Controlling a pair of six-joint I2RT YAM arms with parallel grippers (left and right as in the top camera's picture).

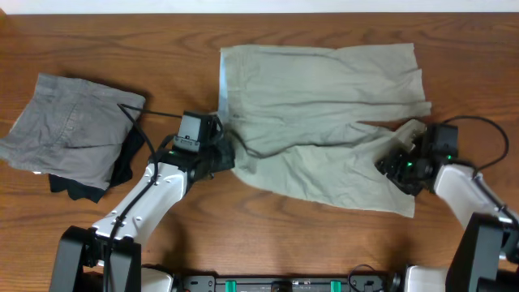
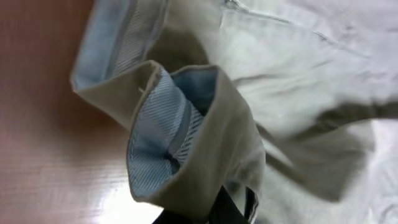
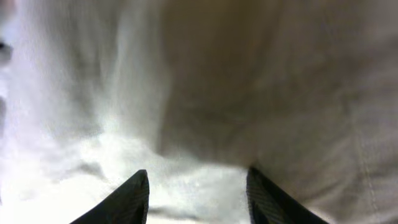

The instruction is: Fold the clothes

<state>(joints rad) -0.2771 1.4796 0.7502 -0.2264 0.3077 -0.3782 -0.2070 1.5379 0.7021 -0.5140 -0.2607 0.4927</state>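
The light khaki-green shorts (image 1: 324, 105) lie spread on the wooden table, waistband to the left and legs to the right. My left gripper (image 1: 225, 154) is at the waistband's near corner. In the left wrist view it (image 2: 233, 208) is shut on the fabric (image 2: 298, 93), and the raised waistband shows its pale blue lining (image 2: 165, 124). My right gripper (image 1: 393, 162) is over the near leg at the right. In the right wrist view its fingers (image 3: 199, 186) are open with cloth (image 3: 249, 74) lying under and between them.
Darker grey folded shorts (image 1: 69, 126) lie at the far left on a small black garment (image 1: 122, 166). Bare wooden table (image 1: 284, 235) runs along the front edge. A black cable (image 1: 142, 113) trails from the left arm.
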